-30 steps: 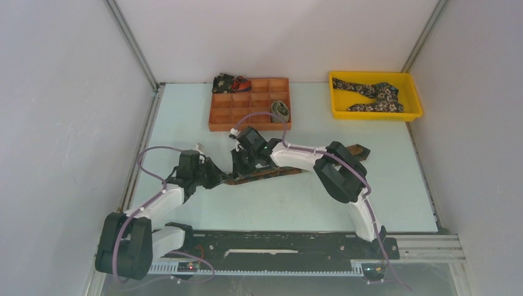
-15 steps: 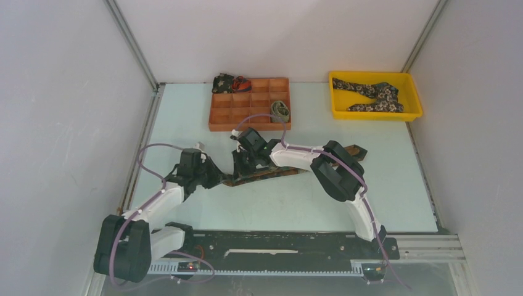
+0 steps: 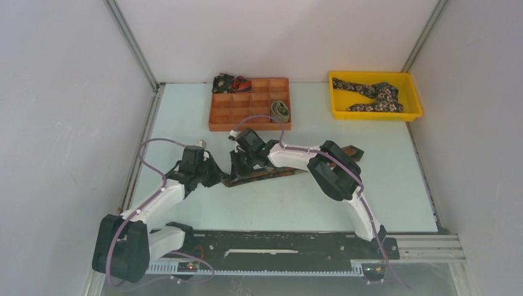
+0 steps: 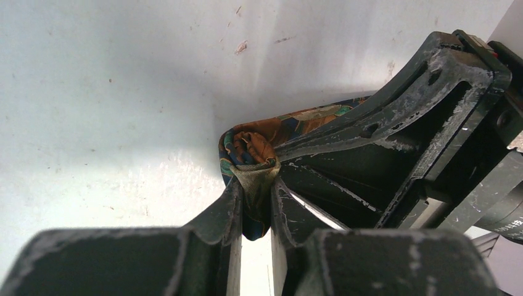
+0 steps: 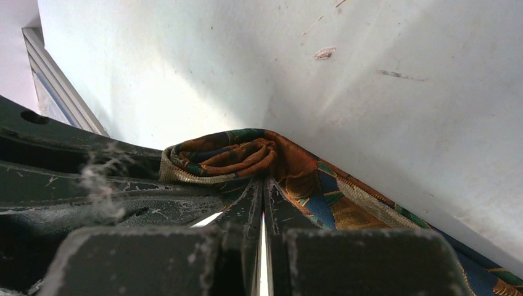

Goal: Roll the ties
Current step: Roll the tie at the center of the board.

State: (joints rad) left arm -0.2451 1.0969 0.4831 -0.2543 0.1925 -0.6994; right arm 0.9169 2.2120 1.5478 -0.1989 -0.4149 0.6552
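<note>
Pale table (image 3: 296,203) fills mid-frame. Yellow bin (image 3: 376,115) upper right w/ a floral tie (image 3: 370,94) lying loose in it. Orange organizer (image 3: 247,127) top centre. Rust tie (image 3: 259,177) lies flat on the table, centre of frame, running right & slightly up under the right arm; its left end is folded over into a small bunch. Left gripper (image 3: 216,176) – fingers (image 4: 229,206) clamped on that bunch from the left. Right gripper (image 3: 240,168) – fingers (image 5: 247,200) pressed together, tips pinching a fold of the same end. Olive coil (image 3: 280,111) in a right-side compartment; dark roll (image 3: 229,82) at the organizer's upper-left corner.
</note>
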